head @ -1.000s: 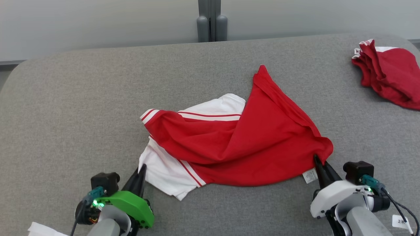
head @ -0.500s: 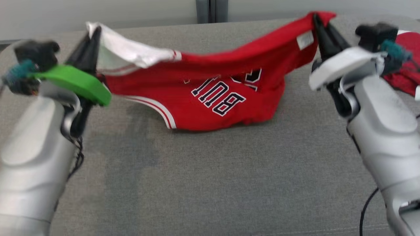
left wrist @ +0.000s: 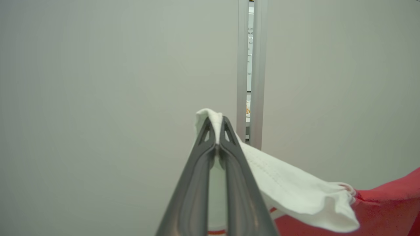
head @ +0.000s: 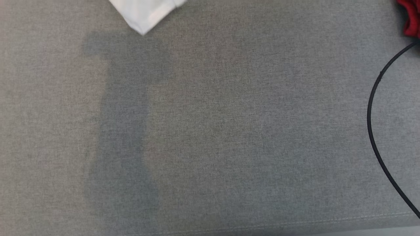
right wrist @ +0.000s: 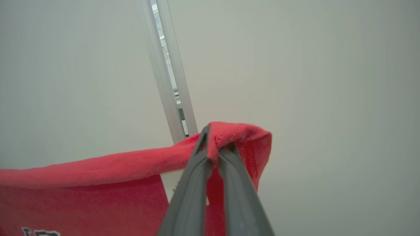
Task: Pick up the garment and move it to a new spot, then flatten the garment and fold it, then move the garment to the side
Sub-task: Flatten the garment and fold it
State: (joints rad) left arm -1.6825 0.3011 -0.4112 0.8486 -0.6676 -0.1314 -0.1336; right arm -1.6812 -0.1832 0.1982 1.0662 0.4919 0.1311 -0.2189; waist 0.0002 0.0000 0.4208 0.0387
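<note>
The garment hangs in the air between my two grippers. In the left wrist view my left gripper (left wrist: 216, 123) is shut on a white corner of the garment (left wrist: 295, 193), which trails off right into red cloth. My right gripper (right wrist: 215, 137) is shut on a bunched red edge of the garment (right wrist: 98, 196) in the right wrist view. From there the cloth stretches left, and part of a dark, white-outlined letter shows at the bottom. In the head view a white corner of the garment (head: 144, 14) dangles at the top edge above the grey padded surface (head: 210, 131).
A pale wall with a vertical metal post (left wrist: 251, 72) stands behind both grippers. In the head view a black cable (head: 372, 131) curves down the right side. A bit of red cloth (head: 411, 19) lies at the top right corner.
Both grippers have lifted the garment off the surface and raised it high. The head view has tilted down, and both arms have left it.
</note>
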